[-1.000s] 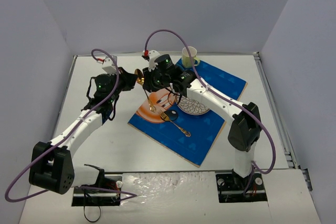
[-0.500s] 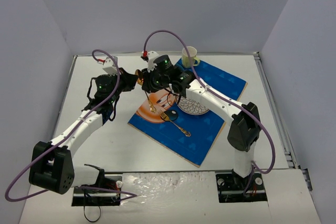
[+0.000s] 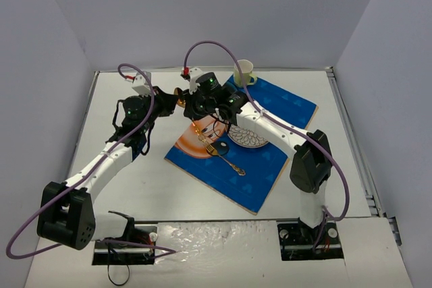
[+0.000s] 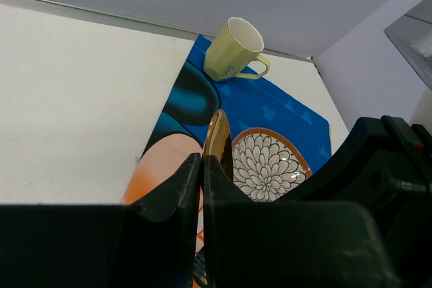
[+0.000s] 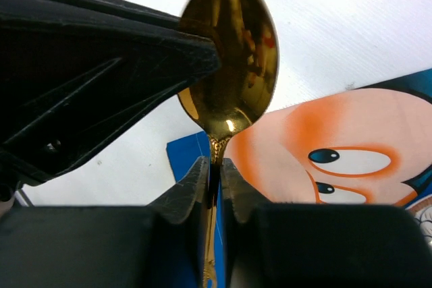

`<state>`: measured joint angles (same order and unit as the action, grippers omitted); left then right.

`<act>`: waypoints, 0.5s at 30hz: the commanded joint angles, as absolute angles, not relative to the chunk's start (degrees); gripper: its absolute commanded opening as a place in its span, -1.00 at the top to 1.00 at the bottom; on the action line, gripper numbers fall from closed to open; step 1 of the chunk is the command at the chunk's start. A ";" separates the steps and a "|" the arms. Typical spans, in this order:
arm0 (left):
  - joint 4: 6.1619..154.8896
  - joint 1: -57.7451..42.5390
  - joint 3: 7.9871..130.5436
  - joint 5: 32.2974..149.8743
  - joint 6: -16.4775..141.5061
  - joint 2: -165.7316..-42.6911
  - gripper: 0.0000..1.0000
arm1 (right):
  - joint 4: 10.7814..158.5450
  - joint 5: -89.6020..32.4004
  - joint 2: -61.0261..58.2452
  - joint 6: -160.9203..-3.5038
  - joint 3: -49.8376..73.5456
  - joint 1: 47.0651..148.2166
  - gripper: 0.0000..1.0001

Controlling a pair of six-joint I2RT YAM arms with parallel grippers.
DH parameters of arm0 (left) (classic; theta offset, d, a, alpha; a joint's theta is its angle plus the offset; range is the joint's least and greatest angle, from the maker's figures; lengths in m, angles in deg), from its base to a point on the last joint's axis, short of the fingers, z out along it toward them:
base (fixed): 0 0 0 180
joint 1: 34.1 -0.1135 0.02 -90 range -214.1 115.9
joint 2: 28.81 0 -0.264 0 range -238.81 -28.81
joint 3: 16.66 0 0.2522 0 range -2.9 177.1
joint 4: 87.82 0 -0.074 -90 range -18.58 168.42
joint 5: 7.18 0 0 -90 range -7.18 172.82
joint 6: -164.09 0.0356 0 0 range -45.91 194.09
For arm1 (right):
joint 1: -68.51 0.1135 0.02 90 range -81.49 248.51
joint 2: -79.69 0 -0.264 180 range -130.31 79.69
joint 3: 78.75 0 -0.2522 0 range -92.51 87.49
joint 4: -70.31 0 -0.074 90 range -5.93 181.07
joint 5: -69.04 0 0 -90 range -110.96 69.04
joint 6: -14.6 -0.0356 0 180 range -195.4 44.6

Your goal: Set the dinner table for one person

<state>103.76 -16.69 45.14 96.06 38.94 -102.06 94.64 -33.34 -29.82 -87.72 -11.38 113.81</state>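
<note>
A gold spoon [image 5: 229, 52] hangs in the air above the left edge of the blue placemat [image 3: 270, 166], on the white dinner table [image 3: 142, 187]. My left gripper [image 4: 202, 165] is shut on the rim of the spoon's bowl [image 4: 219, 138]. My right gripper [image 5: 213, 170] is shut on the spoon's neck just below the bowl, and the handle runs down between its jaws. In the top view the two grippers meet at the spoon [image 3: 179, 97]: the left gripper [image 3: 171, 99] comes from the left and the right gripper [image 3: 190, 103] from the right.
A flower-patterned plate [image 3: 247, 137] lies on the placemat with a gold fork to its left. A pale yellow mug [image 3: 244, 72] stands at the mat's far corner. Grey walls close in the table on three sides.
My right gripper's jaws have closed onto the spoon's neck. Both wrists stay at the same spot; the right arm has shifted slightly.
</note>
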 commanded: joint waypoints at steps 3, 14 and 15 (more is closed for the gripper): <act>107.78 -16.17 45.73 98.03 38.49 -99.76 0.52 | 92.24 -31.97 -25.31 -82.68 -9.78 113.49 1.00; 84.42 -16.51 47.63 97.19 46.38 -91.19 -0.80 | 95.85 -29.05 -17.06 -61.24 0.55 97.51 1.00; 81.72 -16.60 47.63 97.06 47.10 -90.21 -0.81 | 96.38 -28.96 -16.99 -59.20 1.03 97.00 1.00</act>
